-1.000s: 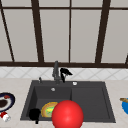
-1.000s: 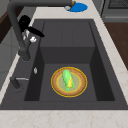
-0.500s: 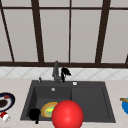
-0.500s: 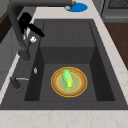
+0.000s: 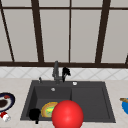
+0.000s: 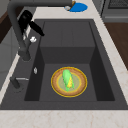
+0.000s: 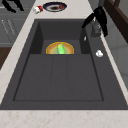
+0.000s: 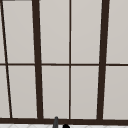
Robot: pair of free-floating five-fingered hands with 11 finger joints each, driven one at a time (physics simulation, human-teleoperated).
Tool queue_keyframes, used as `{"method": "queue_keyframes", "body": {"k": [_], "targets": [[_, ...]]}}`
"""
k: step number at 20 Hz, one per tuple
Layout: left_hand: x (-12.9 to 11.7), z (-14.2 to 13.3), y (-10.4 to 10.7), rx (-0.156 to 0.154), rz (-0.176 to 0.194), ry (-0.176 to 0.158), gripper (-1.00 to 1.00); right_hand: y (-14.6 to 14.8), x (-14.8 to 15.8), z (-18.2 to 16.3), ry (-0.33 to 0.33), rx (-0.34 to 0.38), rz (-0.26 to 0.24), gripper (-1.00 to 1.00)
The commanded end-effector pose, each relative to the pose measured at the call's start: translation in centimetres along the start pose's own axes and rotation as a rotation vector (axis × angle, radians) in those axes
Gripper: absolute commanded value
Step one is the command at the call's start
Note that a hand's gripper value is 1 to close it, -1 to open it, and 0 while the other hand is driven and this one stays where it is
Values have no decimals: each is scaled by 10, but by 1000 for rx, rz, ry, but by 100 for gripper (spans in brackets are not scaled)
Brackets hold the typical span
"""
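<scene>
Front view: right hand [image 5: 65, 72] hung just beside the faucet [image 5: 56, 71] at the sink's [image 5: 100, 85] back edge, fingers straight & relaxed, holding nothing. Left hand [image 5: 34, 114] was at sink's front-left corner, near the plate [image 6: 56, 86] w/ corn [image 6: 67, 79]; fingers: can't tell.

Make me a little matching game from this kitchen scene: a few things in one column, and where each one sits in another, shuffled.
Things:
1. corn cob
2. blue dish
3. right hand
4. dark plate

Places:
A. by the faucet
B. on the yellow plate in the sink basin
C. counter, left of the sink
D. counter, right of the sink

Pairs: 1-B, 2-D, 3-A, 4-C
</scene>
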Motion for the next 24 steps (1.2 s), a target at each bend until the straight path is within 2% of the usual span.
{"method": "queue_keyframes", "body": {"k": [1, 10, 15, 17, 18, 19, 22, 23, 24], "targets": [[0, 0, 0, 0, 0, 0, 0, -2, -10, 5, -97, 0, -86, -100], [0, 0, 0, 0, 0, 0, 0, -7, -38, 7, -281, 12, -165, -100], [0, 0, 0, 0, 0, 0, 0, -3, -62, 7, -365, 37, -193, -100], [0, 0, 0, 0, 0, 0, 0, 0, -72, 4, -402, 43, -185, -100], [0, 0, 0, 0, 0, 0, 0, 0, -75, 2, -416, 49, -181, -100], [0, 0, 0, 0, 0, 0, 0, -3, -61, 2, -369, 47, -169, -100], [0, 0, 0, 0, 0, 0, 0, 2, -62, 0, -388, 47, -158, -100], [0, 0, 0, 0, 0, 0, 0, 2, -65, -2, -390, 47, -150, 100], [0, 0, 0, 0, 0, 0, 0, 3, -66, -4, -403, 35, -122, 100]]}}
